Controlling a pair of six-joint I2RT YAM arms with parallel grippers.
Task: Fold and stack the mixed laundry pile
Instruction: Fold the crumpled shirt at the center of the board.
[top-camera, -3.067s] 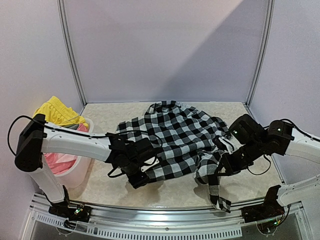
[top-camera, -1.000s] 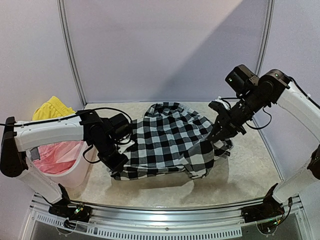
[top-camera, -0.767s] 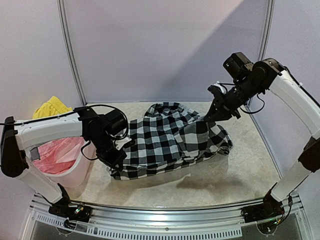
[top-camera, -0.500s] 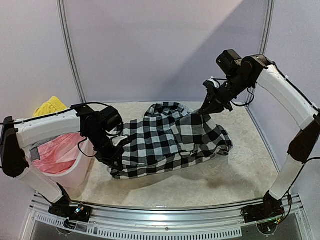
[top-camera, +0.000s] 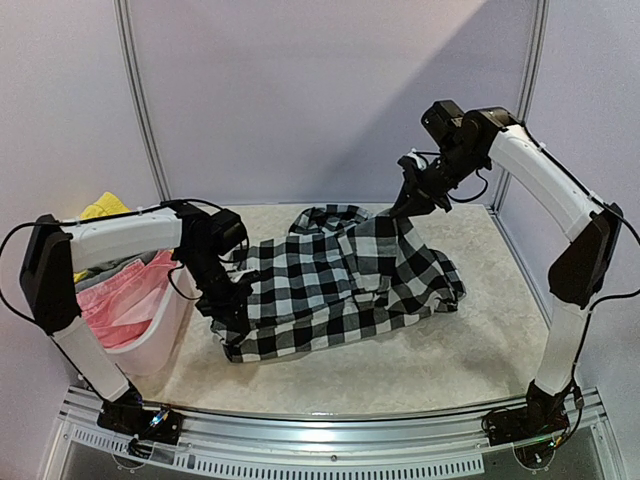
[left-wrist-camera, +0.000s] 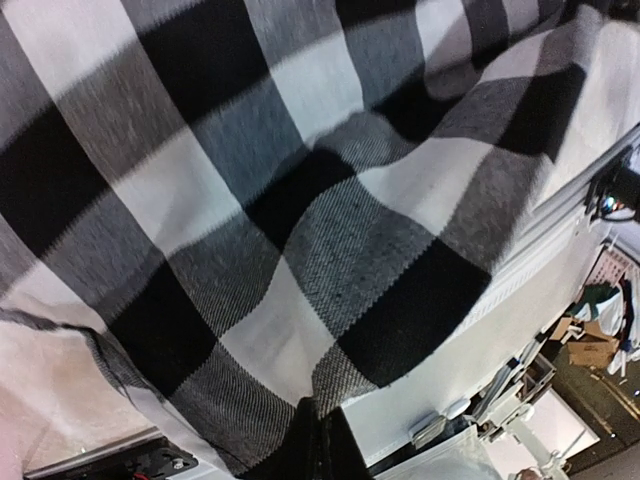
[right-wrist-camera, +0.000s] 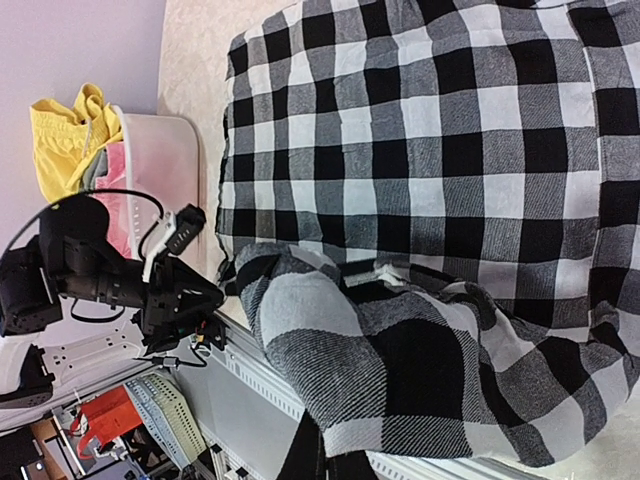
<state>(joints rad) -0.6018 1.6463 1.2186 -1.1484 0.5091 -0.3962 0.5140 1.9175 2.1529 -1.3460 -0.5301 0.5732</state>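
Note:
The black-and-white checked shirt (top-camera: 335, 285) lies spread across the middle of the table. My left gripper (top-camera: 233, 312) sits low at the shirt's front left corner and is shut on its edge. In the left wrist view the checked shirt (left-wrist-camera: 300, 200) fills the frame above the closed left gripper (left-wrist-camera: 322, 455). My right gripper (top-camera: 406, 200) is raised at the back right, shut on the shirt's right edge, so cloth hangs from it. In the right wrist view the checked shirt (right-wrist-camera: 450, 150) drapes away from the right gripper (right-wrist-camera: 335, 465). A yellow garment (top-camera: 100, 208) and a pink one (top-camera: 112, 300) sit in the basket.
The white plastic basket (top-camera: 160, 345) stands at the table's left edge, right beside my left arm. In the right wrist view the basket (right-wrist-camera: 165, 150) holds the yellow garment (right-wrist-camera: 62, 140). Grey walls close the back and sides. A metal rail (top-camera: 330, 455) runs along the front.
My right arm has risen and swung toward the back wall, pulling the shirt's right side up off the table. My left gripper stayed low on the front left corner, shifting slightly.

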